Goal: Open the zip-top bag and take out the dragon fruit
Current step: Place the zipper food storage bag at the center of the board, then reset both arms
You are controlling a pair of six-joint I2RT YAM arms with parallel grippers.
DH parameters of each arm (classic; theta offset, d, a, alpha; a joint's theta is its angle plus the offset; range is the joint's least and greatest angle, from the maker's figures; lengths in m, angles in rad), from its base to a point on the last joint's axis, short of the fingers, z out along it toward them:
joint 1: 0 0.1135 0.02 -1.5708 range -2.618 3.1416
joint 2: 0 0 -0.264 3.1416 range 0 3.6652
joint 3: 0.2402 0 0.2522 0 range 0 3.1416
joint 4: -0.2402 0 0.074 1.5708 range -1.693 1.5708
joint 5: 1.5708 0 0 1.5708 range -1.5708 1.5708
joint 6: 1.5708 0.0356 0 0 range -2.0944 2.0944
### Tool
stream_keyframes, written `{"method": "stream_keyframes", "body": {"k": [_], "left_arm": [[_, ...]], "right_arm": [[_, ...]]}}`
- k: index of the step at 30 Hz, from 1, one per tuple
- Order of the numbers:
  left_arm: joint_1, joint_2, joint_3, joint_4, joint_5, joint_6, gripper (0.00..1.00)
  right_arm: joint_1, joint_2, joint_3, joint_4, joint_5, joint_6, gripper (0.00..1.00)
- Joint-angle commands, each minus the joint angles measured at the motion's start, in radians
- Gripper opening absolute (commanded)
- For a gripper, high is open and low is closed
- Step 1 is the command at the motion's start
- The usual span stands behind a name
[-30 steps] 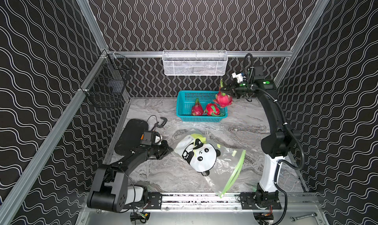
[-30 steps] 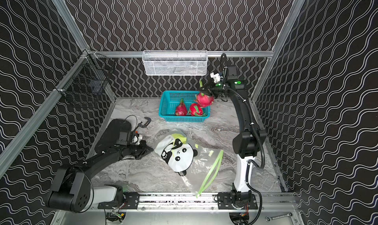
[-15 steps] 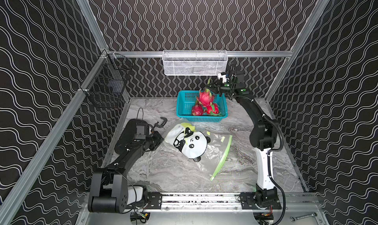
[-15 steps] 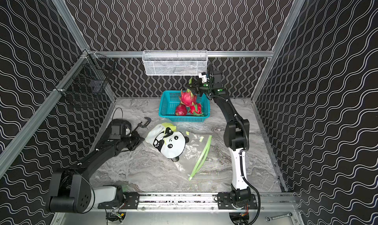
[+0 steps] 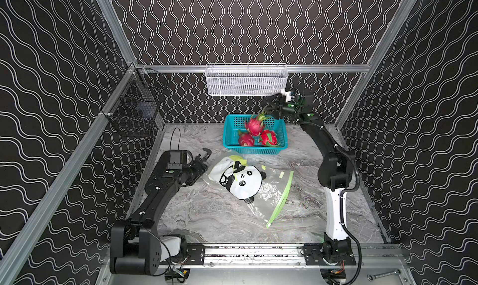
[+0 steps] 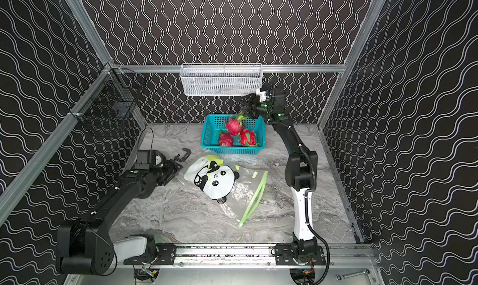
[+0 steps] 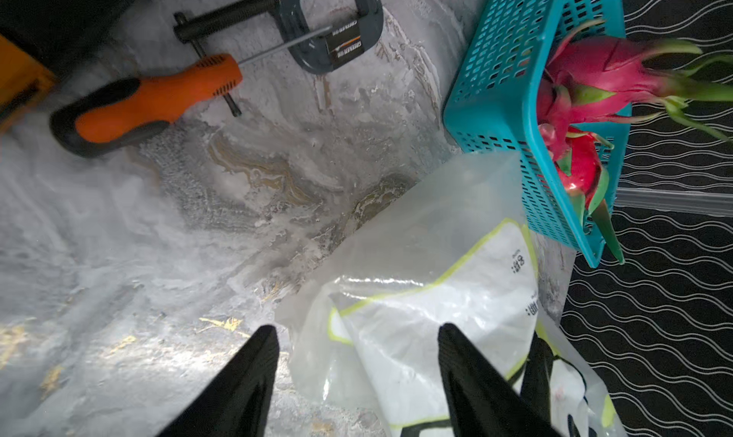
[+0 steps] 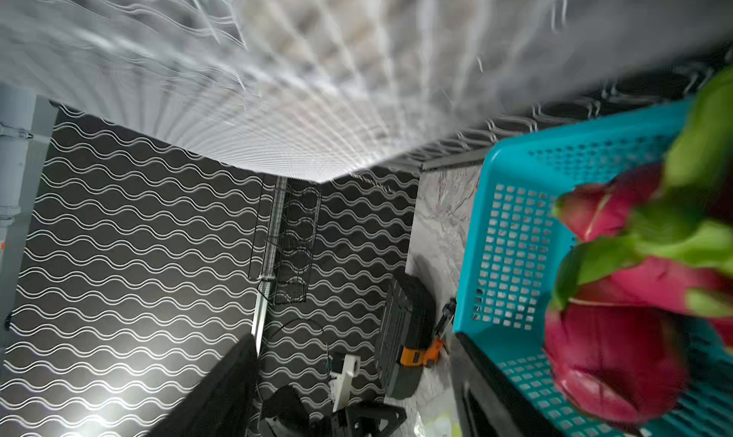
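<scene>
Right gripper has opened, dropping the third dragon fruit onto two others in the basket, its tuft pointing at the basket's back right corner. The left gripper, newly spread, straddles the bag's corner at the table's middle.

I have the three magenta-red dragon fruits in the teal perforated plastic basket at the back of the marble worktop, the clear panda-print zip-top bag flat just before it, and a dark metal C-clamp left of the bag.
</scene>
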Motion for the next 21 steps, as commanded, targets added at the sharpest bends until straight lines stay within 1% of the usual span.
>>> {"method": "stream_keyframes", "body": {"k": [1,3,7,9,11,13,17,21], "left_arm": [[0.002,-0.01,0.062,-0.089,-0.062,0.099,0.71],[0.001,-0.018,0.106,-0.127,-0.081,0.14,0.74],[-0.019,-0.066,0.181,-0.214,-0.157,0.214,0.78],[-0.033,-0.104,0.198,-0.252,-0.192,0.229,0.82],[-0.039,-0.158,0.197,-0.277,-0.212,0.241,0.88],[-0.048,-0.205,0.193,-0.301,-0.223,0.249,0.93],[-0.068,-0.3,0.17,-0.322,-0.24,0.269,0.97],[-0.069,-0.378,0.118,-0.328,-0.317,0.247,0.98]], "right_arm": [[-0.015,-0.097,-0.038,-0.022,0.007,-0.083,0.76],[-0.022,-0.178,-0.109,-0.093,0.008,-0.16,0.76],[-0.032,-0.402,-0.314,-0.289,0.044,-0.385,0.76],[-0.037,-0.512,-0.423,-0.377,0.079,-0.496,0.77],[-0.041,-0.617,-0.524,-0.484,0.144,-0.618,0.77],[-0.048,-0.714,-0.614,-0.565,0.222,-0.712,0.78],[-0.053,-0.909,-0.829,-0.578,0.435,-0.806,0.82],[-0.054,-1.01,-0.973,-0.538,0.536,-0.875,0.82]]}}
